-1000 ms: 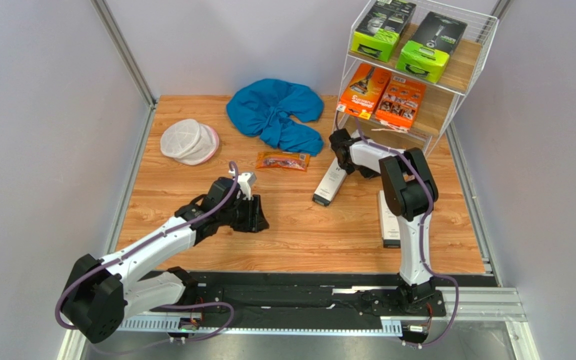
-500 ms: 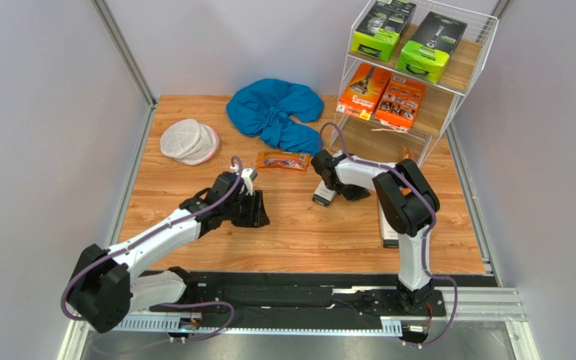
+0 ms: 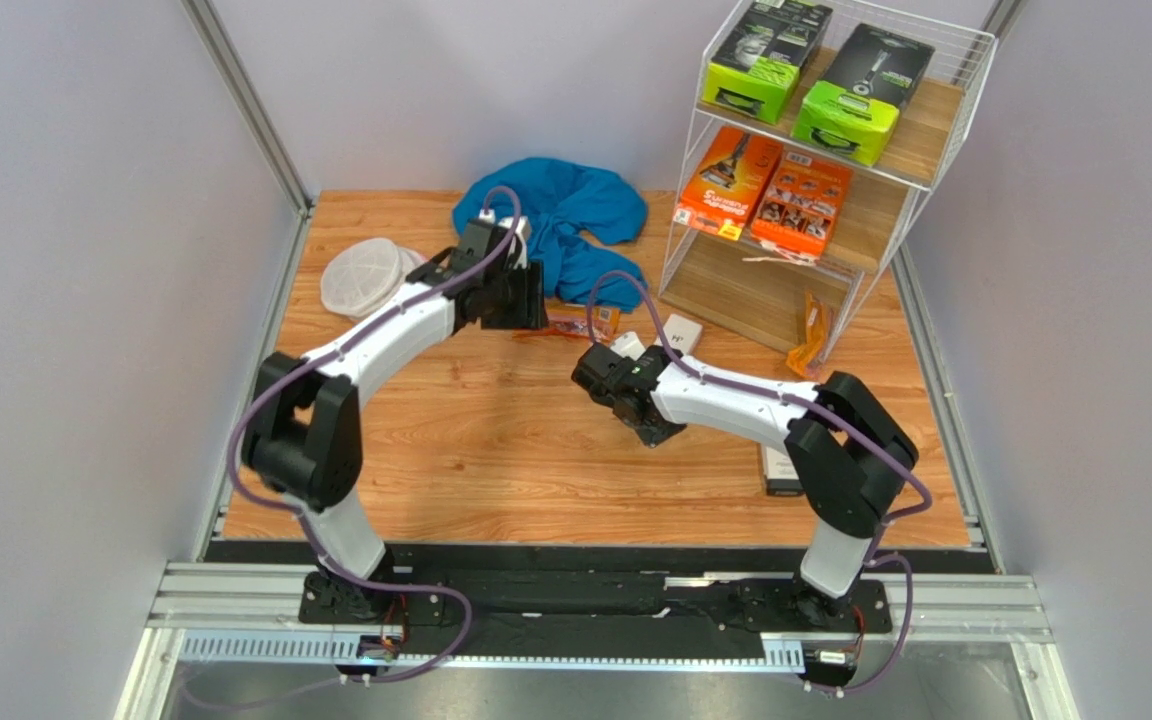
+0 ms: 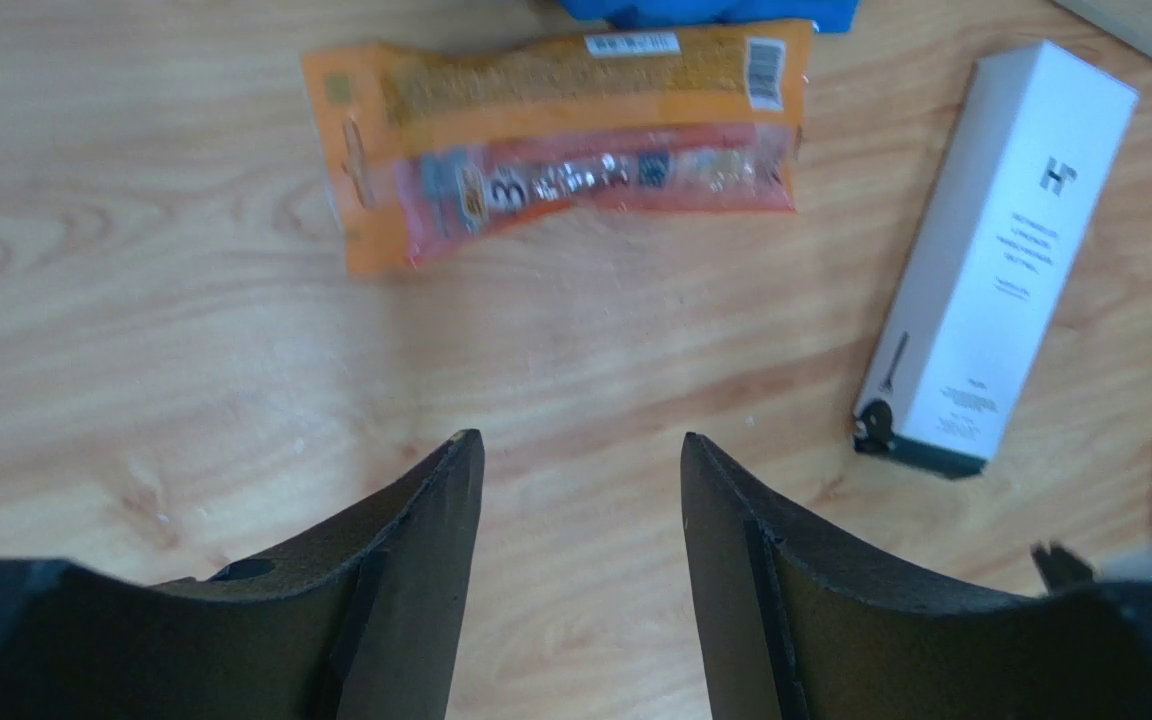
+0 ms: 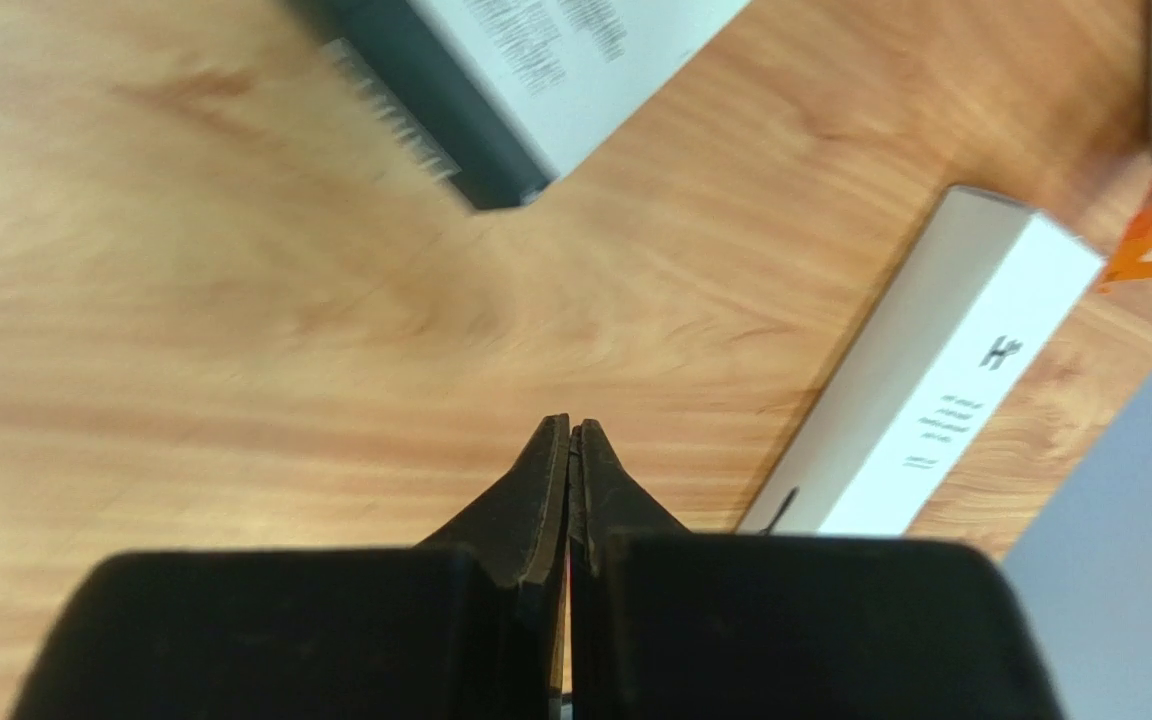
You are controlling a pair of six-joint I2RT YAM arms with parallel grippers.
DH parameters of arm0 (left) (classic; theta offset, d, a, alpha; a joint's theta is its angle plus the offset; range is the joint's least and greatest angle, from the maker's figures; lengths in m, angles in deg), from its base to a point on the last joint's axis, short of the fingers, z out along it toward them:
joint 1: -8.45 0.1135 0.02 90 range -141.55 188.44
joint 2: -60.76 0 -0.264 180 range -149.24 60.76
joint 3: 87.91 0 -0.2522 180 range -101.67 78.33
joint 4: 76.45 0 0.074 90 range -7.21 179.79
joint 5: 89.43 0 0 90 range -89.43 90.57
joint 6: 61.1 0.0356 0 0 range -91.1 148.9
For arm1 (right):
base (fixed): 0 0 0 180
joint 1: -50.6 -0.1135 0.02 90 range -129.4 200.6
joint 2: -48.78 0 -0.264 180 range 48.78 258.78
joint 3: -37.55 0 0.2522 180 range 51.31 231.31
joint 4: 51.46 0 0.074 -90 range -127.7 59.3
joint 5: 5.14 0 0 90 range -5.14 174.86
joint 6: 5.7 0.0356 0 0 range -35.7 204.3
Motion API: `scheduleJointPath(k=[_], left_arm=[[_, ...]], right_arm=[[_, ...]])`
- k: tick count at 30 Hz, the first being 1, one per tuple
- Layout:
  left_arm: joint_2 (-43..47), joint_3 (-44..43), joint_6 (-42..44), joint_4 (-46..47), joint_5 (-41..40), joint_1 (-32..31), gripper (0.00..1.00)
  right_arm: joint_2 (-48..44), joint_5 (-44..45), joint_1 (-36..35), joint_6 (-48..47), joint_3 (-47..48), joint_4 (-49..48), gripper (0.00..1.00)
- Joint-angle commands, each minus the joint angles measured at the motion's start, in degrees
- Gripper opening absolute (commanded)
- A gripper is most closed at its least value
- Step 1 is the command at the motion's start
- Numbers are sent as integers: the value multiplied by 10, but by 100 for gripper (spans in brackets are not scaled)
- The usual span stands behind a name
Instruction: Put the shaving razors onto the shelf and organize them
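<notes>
1. A worktop [image 3: 432, 450] of light, orange-toned wood with a clear grain fills the middle of the scene.
2. Plain pale grey-lilac walls close it in on three sides: the left wall [image 3: 71, 300], the back wall [image 3: 462, 90] and the right wall [image 3: 1093, 300].
3. A slanting metal post [image 3: 244, 102] marks the back left corner, where two walls meet.
4. A silver metal rail [image 3: 973, 608] runs along the worktop's near edge.
5. The light is soft and even, leaving only faint shadows on the wood.

Two lime-green-and-black boxes [image 3: 763, 60] and two orange cartons [image 3: 729, 177] are counted on the one shelf [image 3: 725, 293], whose wooden boards number three. Two slim white boxes [image 4: 995, 255] and two orange-trimmed bags [image 4: 567, 135] are counted as well. One blue cloth [image 3: 590, 203] and one white mesh pouch [image 3: 361, 275] are seen
</notes>
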Motion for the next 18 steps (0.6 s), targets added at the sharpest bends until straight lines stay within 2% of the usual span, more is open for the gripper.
scheduleJointPath(k=[1, 5, 10, 15, 18], left_arm=[[-92, -105, 64, -32, -23, 6, 60], [-171, -165, 104, 4, -27, 6, 60], [-274, -282, 89, -23, -38, 6, 59], [-325, -359, 87, -53, -19, 6, 59], [-346, -370, 91, -87, -13, 6, 59]], right_arm=[[-56, -40, -22, 70, -15, 13, 0], [-110, -86, -27, 98, -51, 3, 0], [-200, -120, -32, 124, -97, -12, 1], [-279, -142, -35, 137, -139, -18, 1], [-312, -151, -34, 138, -152, -17, 2]])
